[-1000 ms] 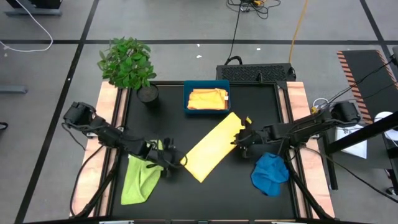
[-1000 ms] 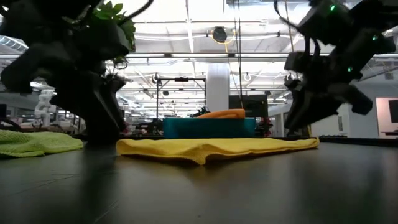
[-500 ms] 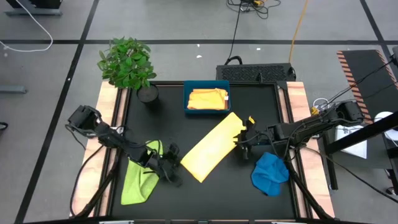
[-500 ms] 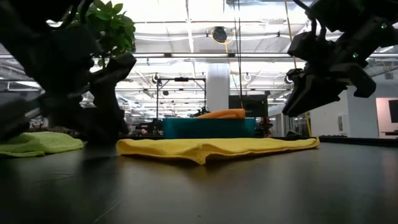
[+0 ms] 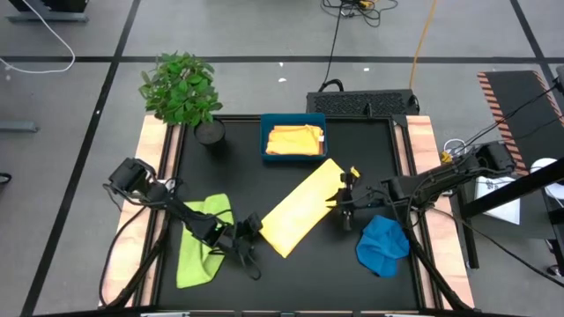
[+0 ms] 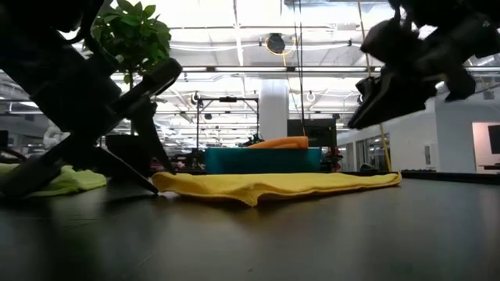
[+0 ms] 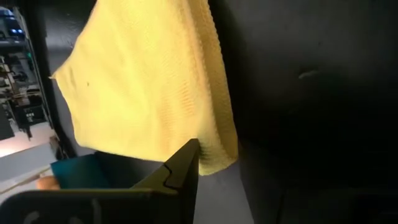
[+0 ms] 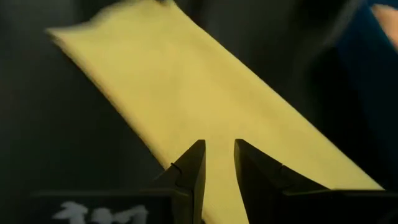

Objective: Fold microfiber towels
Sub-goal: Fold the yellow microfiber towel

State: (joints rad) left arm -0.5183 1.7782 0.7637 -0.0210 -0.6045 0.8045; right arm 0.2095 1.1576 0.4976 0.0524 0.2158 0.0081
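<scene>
Midway through folding the long golden-yellow microfiber towel [image 5: 300, 208], already doubled into a strip lying diagonally on the black table [image 5: 291, 273], just in front of the rigid teal-blue rectangular tray [image 5: 293, 151]. Inside that tray, folded orange and pale yellow cloths [image 5: 293, 139]. Left of the strip, nearer the front edge than the tray, a crumpled lime green towel [image 5: 199, 251]; right of the strip, a bunched blue towel [image 5: 382, 246]. Left gripper [image 5: 249, 233] low at the strip's end farthest from the tray, holding nothing; cannot tell how its fingers stand. Right gripper [image 8: 216, 163] raised over the end nearest the tray, fingers narrowly parted and empty. Probably next: bring both grippers to the end farthest from the tray, pinch the corners squarely, then carry one end over the other without dragging the layers apart.
</scene>
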